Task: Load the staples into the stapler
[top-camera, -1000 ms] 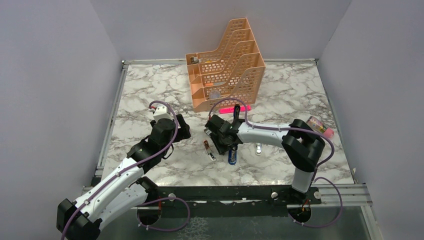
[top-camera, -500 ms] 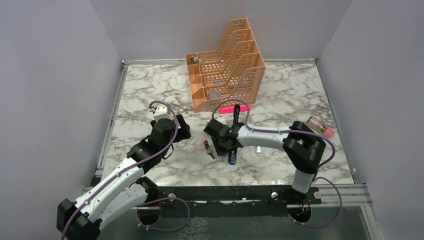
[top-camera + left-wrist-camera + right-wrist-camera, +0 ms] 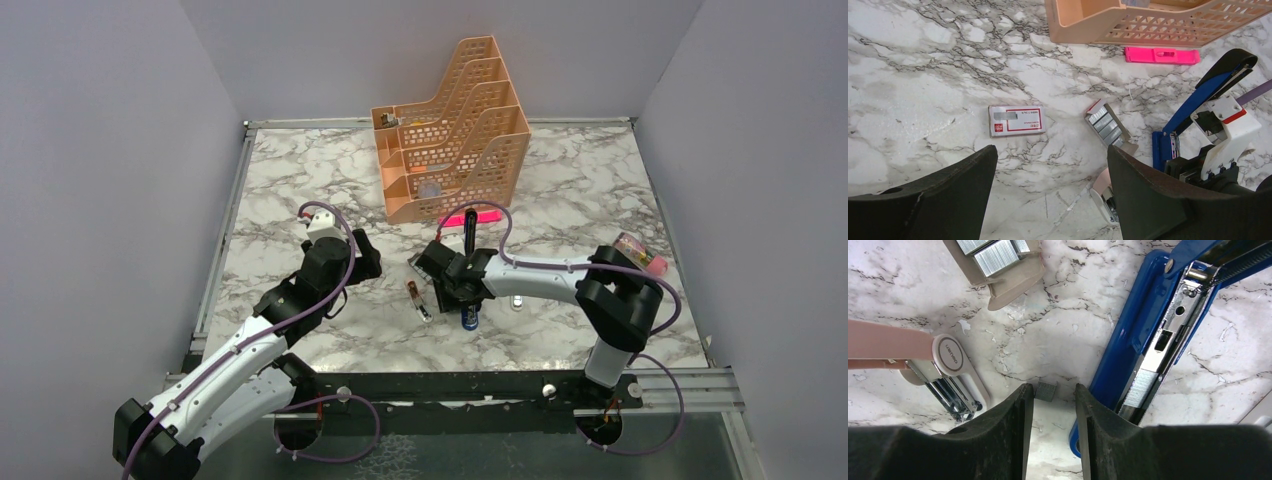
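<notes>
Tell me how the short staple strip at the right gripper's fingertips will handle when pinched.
The staple strip looks tiny and flat: probably very light, unlikely to roll. On the smooth marble table it may skid. Thin joined wires, it could break apart if squeezed hard.

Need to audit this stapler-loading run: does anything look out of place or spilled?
A loose block of staples lies on the marble beside the open stapler, not in its channel, at the parted fingertips of the right gripper. The staple tray also sits outside its box.
</notes>
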